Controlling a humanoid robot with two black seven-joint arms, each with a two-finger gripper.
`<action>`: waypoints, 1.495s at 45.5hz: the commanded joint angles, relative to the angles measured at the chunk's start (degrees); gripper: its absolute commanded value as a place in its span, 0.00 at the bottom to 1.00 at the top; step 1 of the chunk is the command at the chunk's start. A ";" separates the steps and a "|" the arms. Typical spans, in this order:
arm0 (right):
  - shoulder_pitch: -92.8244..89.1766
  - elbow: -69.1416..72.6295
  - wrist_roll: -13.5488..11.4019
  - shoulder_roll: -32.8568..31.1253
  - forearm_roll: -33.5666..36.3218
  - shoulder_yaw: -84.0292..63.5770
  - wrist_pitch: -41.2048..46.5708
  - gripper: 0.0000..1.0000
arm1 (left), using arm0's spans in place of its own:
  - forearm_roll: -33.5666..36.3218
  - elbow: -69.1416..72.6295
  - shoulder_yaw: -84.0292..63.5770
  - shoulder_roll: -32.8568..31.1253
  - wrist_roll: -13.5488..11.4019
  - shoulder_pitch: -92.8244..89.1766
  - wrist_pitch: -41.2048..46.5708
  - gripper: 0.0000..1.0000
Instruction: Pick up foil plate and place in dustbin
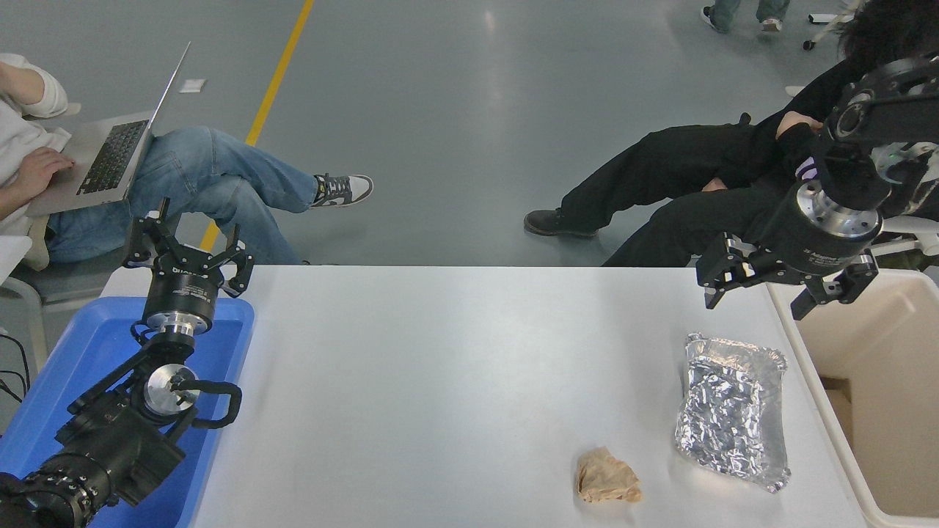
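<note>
The right hand (763,290) hangs spread open above the crinkled silver foil plate (733,411), beside the cream plastic dustbin (814,381); the left hand (187,249) is parked open too.

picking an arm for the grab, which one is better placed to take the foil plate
Right. Its end effector hangs open just beyond the foil plate, with the dustbin beside it. The left end effector is parked far across the table, over the blue tray.

Beyond your white table (469,367) you see a glossy grey floor (455,110) catching soft overhead glare, crossed by a yellow line (275,81). A small white scrap (191,86) lies on it. Part of a chair (906,231) shows at right.
</note>
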 commanded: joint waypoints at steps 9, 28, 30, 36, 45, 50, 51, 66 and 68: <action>-19.19 -6.47 -0.09 -3.97 -12.51 5.87 -8.86 1.00 | -0.01 0.02 0.00 -0.01 0.00 -0.08 0.00 0.99; -42.14 -19.31 0.00 -5.73 -12.51 16.51 -22.75 1.00 | -0.01 0.02 0.00 -0.01 0.00 0.01 0.00 0.99; -43.10 -19.74 0.00 -5.73 -12.69 16.60 -24.51 1.00 | -0.01 0.02 0.00 -0.01 0.00 0.01 0.00 0.99; -44.86 -20.01 0.09 -5.73 -12.78 16.60 -28.12 1.00 | -0.01 0.02 0.00 -0.01 0.00 -0.08 0.00 0.99; -46.18 -22.12 0.09 -4.77 -12.78 16.77 -28.47 1.00 | -0.01 -0.06 0.00 -0.01 0.00 0.01 0.00 0.99; -46.53 -22.73 0.09 -4.33 -12.60 19.22 -28.47 1.00 | -0.01 0.02 0.00 -0.09 0.00 0.01 0.00 0.99; -46.97 -22.73 0.00 -4.33 -12.69 19.84 -28.47 1.00 | -0.01 -0.06 0.00 -0.01 0.00 0.01 0.00 0.99; -53.30 -27.66 0.00 -2.04 -12.78 22.84 -33.02 0.90 | -0.01 -0.06 0.00 -0.01 0.00 -0.08 0.00 0.99; -53.57 -27.66 0.00 -2.04 -12.69 22.84 -34.71 0.85 | -0.01 0.02 0.00 -0.09 0.00 0.01 0.00 0.99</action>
